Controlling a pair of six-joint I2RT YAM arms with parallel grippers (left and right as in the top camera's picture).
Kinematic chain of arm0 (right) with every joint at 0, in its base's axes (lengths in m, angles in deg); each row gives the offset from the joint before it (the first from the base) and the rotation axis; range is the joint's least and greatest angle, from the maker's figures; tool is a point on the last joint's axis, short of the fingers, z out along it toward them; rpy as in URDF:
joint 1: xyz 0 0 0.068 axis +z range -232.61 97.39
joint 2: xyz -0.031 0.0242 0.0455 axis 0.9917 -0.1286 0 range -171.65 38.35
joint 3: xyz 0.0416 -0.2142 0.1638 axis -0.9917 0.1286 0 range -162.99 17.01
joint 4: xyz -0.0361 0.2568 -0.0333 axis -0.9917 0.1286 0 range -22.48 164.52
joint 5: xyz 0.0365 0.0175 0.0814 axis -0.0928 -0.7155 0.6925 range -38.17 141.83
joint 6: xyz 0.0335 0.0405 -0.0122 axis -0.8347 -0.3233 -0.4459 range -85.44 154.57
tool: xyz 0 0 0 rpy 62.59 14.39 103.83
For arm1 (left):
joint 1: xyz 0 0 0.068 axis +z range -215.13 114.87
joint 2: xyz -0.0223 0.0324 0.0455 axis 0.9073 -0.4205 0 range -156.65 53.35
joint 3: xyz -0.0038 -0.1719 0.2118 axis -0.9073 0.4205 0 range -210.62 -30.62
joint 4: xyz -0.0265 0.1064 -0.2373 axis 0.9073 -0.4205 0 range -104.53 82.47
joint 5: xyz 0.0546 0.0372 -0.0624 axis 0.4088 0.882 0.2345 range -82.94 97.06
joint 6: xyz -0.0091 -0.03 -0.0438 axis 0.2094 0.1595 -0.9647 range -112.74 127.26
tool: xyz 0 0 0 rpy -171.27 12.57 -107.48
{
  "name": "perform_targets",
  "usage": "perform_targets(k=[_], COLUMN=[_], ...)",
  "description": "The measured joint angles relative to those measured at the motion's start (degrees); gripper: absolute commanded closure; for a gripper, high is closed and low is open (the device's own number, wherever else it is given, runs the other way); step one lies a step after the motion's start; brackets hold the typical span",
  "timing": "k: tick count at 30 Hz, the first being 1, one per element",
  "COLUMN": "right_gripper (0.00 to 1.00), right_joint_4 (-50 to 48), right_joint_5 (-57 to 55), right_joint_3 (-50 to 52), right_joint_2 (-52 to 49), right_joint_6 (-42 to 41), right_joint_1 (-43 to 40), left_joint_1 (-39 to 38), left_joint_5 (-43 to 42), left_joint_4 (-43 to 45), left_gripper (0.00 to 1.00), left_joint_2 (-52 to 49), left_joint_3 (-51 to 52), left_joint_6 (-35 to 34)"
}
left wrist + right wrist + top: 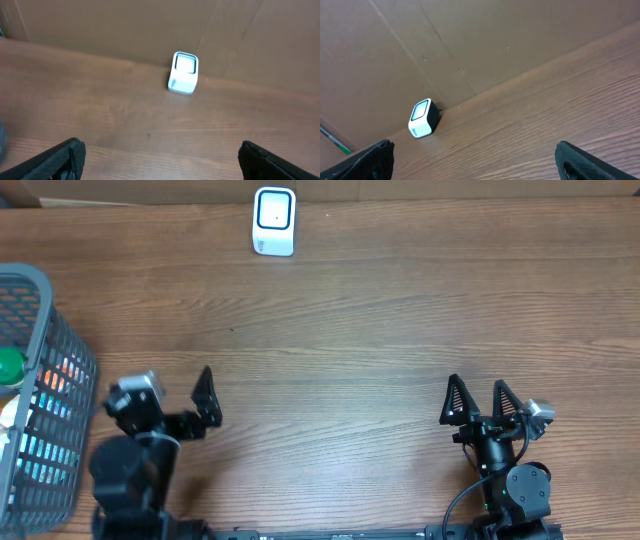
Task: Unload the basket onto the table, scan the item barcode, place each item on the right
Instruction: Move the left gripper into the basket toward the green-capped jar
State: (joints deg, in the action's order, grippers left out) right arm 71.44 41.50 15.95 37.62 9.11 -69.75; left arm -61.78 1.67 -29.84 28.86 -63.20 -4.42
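Basket [48, 370], overhead view: cut off by the left edge. The contents behind its mesh are too jumbled to name, apart from a green round item [9, 365], itself half cut off. Scanner [274, 221]: face markings too small to read. Left tool [160, 152] and right tool [475, 155], wrist views: only dark finger ends show, the rest cut by the lower edge. Grey smear [2, 140]: blurred, not identifiable.
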Motion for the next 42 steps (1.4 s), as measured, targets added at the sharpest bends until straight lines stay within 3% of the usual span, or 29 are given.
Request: perform_targets(k=[6, 11, 15, 23, 34, 42], right_gripper=[0.00, 0.00, 0.00, 0.00, 0.00, 0.00], right_joint_4=[0.0, 0.0, 0.0, 0.0, 0.0, 0.0], right_joint_5=[0.0, 0.0, 0.0, 0.0, 0.0, 0.0], right_joint_3=[0.0, 0.0, 0.0, 0.0, 0.0, 0.0], right_joint_2=[0.1, 0.2, 0.2, 0.2, 0.2, 0.2], right_joint_6=[0.0, 0.0, 0.0, 0.0, 0.0, 0.0], right_joint_1=[0.0, 0.0, 0.0, 0.7, 0.7, 0.7], left_joint_1=[0.0, 0.0, 0.0, 2.1, 30.4, 38.1], left_joint_5=[-1.5, -2.6, -2.6, 2.4, 11.4, 11.7], left_joint_4=[-19.4, -43.5, -47.0, -42.6, -42.2, -43.8], left_gripper=[0.00, 0.00, 0.00, 0.00, 0.03, 0.05], left_joint_2=[-20.2, -39.8, -46.3, -49.6, -53.0, -65.0], left_joint_3=[-25.9, -56.3, -67.0, -69.2, -69.2, -69.5], left_joint_6=[0.7, 1.2, 1.4, 1.5, -13.6, -16.1])
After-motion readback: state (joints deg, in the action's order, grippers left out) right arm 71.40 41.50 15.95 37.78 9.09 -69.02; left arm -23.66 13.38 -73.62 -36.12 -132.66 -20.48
